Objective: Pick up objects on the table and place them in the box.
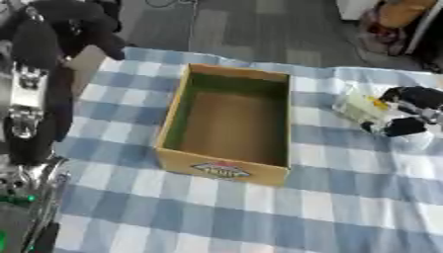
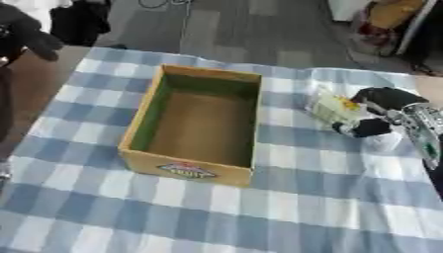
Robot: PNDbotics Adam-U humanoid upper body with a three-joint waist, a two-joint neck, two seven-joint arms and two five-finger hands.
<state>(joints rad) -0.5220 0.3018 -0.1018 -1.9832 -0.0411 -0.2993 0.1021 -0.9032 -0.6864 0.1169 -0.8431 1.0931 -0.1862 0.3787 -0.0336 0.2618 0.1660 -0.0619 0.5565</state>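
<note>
Right eye view — packet (image 2: 331,109) touching right robot hand (image 2: 380,112)

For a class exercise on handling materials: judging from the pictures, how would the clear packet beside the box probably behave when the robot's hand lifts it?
The clear packet looks like thin, crinkled film, so it is probably floppy and would sag. It looks light and block-shaped, so it seems unlikely to roll. Its glossy surface may slip in the right hand, whose fingers curl at its edge.

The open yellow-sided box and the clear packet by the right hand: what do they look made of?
Open yellow-sided box: apparently cardboard, with matte brown inside, printed outer wall.
Clear packet: probably thin plastic film, glossy and see-through, with a yellow patch; the right hand closes around it.
</note>
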